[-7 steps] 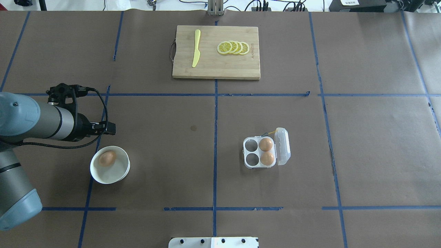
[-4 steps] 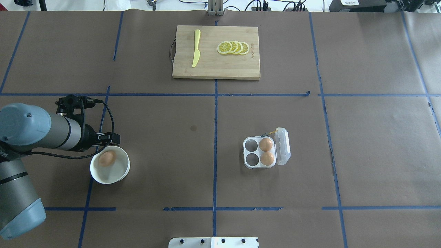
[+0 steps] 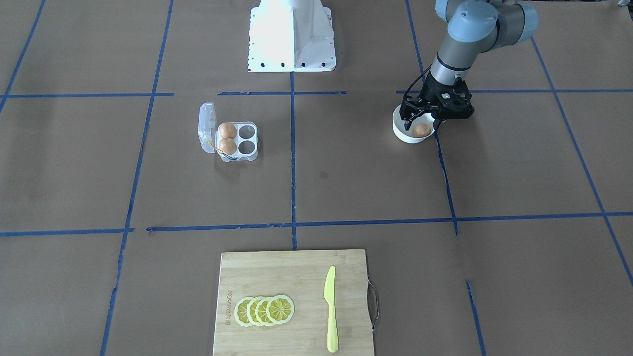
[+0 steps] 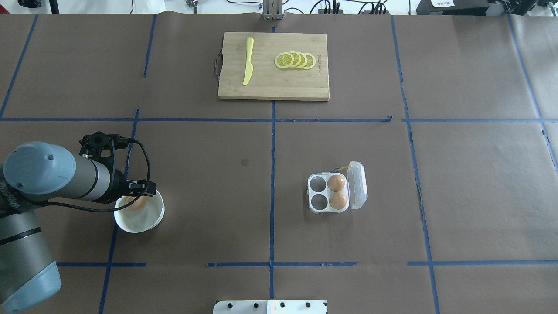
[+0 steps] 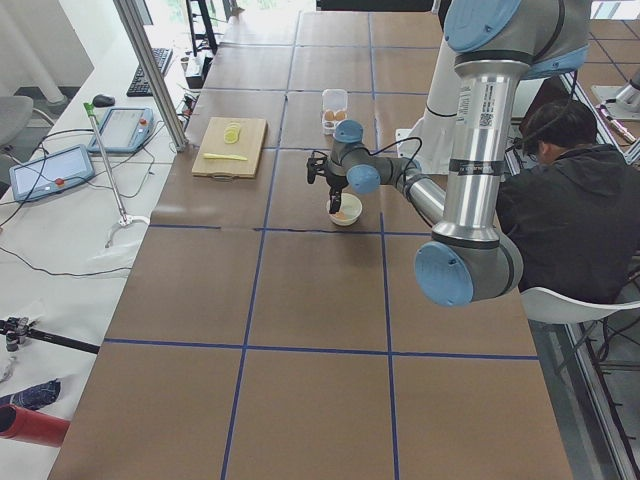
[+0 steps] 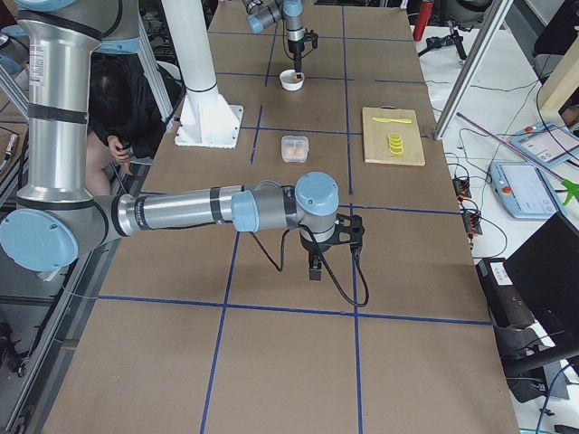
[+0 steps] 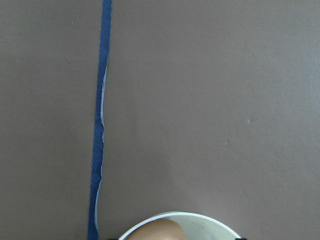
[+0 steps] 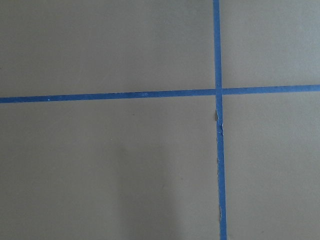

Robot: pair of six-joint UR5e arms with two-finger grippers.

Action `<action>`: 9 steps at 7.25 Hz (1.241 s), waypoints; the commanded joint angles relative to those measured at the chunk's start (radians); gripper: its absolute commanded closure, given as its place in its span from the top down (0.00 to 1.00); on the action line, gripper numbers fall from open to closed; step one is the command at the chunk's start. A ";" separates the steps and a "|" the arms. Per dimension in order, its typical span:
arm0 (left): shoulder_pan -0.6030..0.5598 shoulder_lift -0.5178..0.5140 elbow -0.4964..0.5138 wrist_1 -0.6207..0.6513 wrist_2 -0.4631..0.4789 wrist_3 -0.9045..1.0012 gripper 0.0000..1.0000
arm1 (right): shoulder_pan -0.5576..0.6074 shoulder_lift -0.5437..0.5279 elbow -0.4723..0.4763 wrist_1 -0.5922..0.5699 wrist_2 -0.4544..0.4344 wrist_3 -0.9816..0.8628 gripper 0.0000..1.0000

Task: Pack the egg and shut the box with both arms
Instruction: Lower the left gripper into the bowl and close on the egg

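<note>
Light-brown egg (image 3: 421,130) lies in the white bowl (image 3: 401,134), directly beneath the left gripper (image 3: 422,120) — fingers spread wide, one at each side of the egg. Box (image 3: 236,139) stands well apart, to this gripper's right, lid (image 3: 206,121) open, two eggs (image 3: 227,138) in the cups nearest the lid. Right gripper (image 6: 314,269) hangs over the table (image 6: 271,362) — opening cannot be determined.

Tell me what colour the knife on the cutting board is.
Pale yellow-green. The knife shows best in the exterior front-facing view.
</note>
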 commanded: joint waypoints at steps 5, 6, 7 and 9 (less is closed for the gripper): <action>0.053 -0.002 0.027 0.005 0.000 0.000 0.82 | 0.000 -0.001 0.003 0.000 -0.002 0.000 1.00; 0.053 -0.002 0.029 0.005 0.000 0.000 0.82 | 0.000 -0.001 0.003 0.000 -0.002 0.000 1.00; 0.053 -0.002 0.034 0.005 0.000 0.000 0.82 | 0.000 -0.002 0.003 0.000 -0.002 0.000 1.00; 0.053 -0.006 0.052 0.005 0.000 0.001 0.82 | 0.000 -0.004 0.004 0.000 -0.002 0.000 1.00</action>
